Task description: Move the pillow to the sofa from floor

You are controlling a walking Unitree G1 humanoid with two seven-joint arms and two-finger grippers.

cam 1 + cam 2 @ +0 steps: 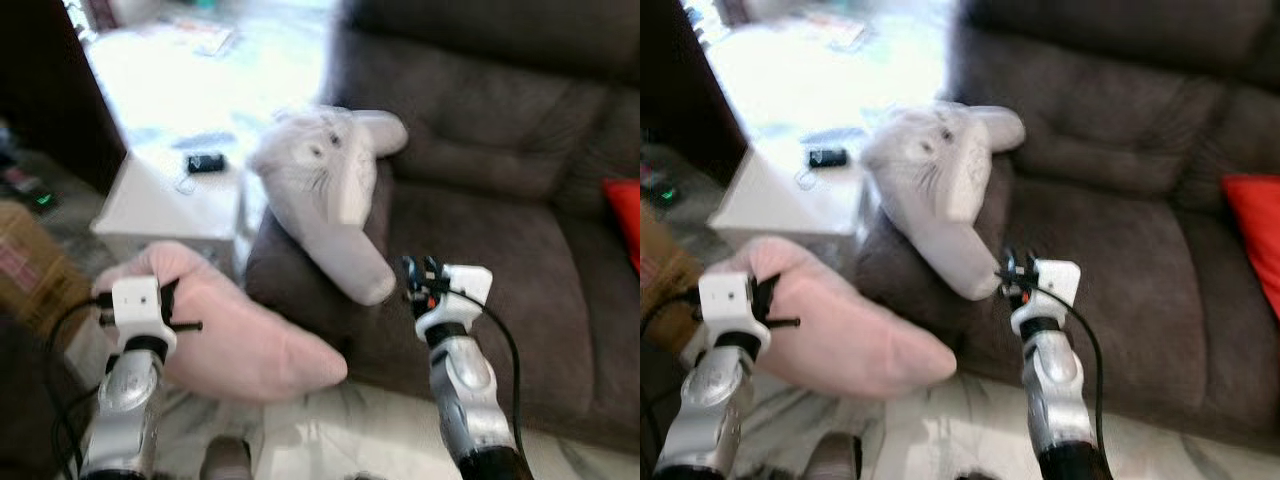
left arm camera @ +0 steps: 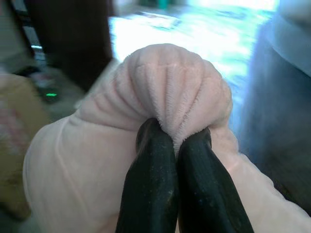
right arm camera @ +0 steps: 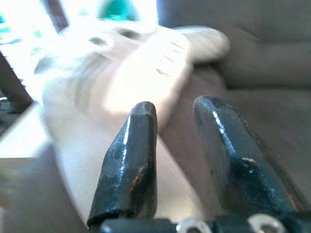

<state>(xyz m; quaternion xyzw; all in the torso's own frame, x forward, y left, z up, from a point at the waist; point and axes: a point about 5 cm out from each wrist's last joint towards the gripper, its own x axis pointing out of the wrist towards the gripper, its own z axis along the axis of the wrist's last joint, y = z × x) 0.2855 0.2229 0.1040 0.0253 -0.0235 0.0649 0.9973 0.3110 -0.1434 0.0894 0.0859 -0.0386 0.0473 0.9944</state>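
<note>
From the head views, a pink pillow (image 1: 235, 335) is seen held off the floor beside the brown sofa (image 1: 500, 200), pinched at one end by the left gripper (image 1: 175, 300). A grey shark plush (image 1: 335, 190) lies on the sofa arm. In the left wrist view, black fingers (image 2: 150, 189) are clamped on bunched pink fabric. In the right wrist view, the right gripper (image 3: 175, 121) is parted, empty, near the plush. No writing can be read.

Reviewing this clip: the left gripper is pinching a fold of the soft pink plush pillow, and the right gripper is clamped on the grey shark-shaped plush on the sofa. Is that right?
Not quite. The left gripper does pinch the soft pink plush pillow, but the right gripper is open and holds nothing; the right wrist view shows its fingers apart, short of the grey shark-shaped plush lying on the dark brown sofa.
</note>
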